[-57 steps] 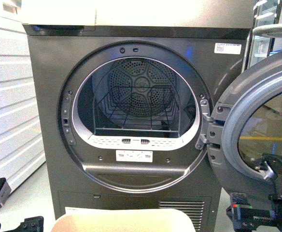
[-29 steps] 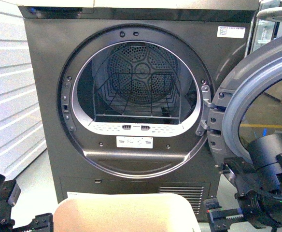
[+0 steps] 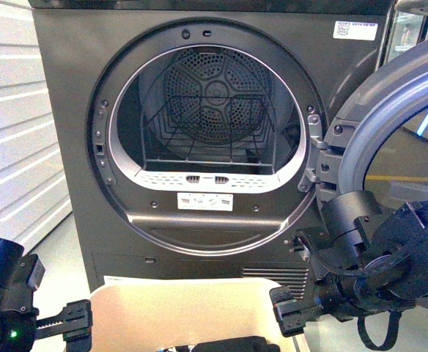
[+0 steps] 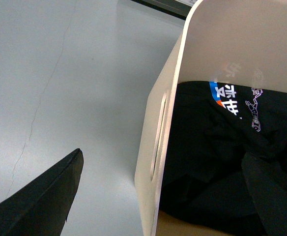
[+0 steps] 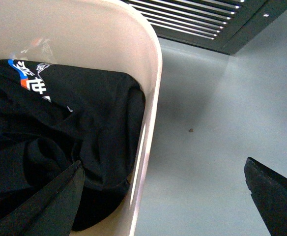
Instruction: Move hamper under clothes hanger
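Both arms have closed in on the hamper, which sits just before the dryer. The right gripper is spread, straddling one side wall. The left gripper is beside the opposite wall; I cannot tell its state, one finger perhaps lost among the clothes.

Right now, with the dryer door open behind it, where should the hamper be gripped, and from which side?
I'd take the hamper by its two side walls at the cut-out handle slots, one tool from each side, dropping over the rim. The walls are thin and upright, and the right tool hangs open astride its wall.
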Motion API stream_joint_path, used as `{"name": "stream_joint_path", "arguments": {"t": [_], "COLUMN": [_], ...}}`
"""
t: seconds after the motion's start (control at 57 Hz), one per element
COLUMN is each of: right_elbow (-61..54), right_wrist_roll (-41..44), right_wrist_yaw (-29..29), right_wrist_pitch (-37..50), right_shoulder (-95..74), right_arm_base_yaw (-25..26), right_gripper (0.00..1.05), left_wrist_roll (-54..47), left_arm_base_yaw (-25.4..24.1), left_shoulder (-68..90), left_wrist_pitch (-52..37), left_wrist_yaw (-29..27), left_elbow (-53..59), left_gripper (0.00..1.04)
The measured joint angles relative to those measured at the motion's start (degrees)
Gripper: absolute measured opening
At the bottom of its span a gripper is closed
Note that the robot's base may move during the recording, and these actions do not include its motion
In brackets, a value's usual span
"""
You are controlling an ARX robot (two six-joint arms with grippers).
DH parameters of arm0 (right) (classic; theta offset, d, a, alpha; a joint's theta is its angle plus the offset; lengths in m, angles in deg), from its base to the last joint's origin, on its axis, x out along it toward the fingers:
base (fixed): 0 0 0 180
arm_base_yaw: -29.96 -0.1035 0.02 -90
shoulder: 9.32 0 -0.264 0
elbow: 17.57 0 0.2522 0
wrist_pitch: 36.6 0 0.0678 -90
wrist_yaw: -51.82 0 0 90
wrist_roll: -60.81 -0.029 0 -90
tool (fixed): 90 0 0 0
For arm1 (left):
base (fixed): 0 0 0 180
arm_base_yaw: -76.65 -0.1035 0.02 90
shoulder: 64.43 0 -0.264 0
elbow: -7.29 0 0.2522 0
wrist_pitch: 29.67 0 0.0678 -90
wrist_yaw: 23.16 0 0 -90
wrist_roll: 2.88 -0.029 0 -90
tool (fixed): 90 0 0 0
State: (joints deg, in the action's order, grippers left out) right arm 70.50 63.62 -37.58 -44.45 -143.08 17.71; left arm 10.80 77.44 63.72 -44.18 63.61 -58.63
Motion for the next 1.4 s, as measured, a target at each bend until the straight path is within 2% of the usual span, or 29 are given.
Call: {"name": "stream_joint_path", "arguments": {"t": [0.841,1.402], "right_elbow": [2.03,1.53], "right_wrist_roll": [-1.62,-3.10], "right_wrist_yaw": [-0.37,-0.55], "right_wrist_pitch": [-0.42,0.37], "right_shoulder": [-5.18,-6.51], "right_arm_base_yaw": [0.52,0.33], "right_gripper": [0.97,0.97], "left_wrist_roll": [-3.21,-3.21], "left_arm_base_yaw": [0.31,1.97], "left_shoulder": [10.29,13.84], "left_wrist_pitch": [6.01,7.96], "left_wrist_yaw": [1.97,1.90], "left_elbow": [-14.34,-18.38], "left_gripper": [0.98,0.98]}}
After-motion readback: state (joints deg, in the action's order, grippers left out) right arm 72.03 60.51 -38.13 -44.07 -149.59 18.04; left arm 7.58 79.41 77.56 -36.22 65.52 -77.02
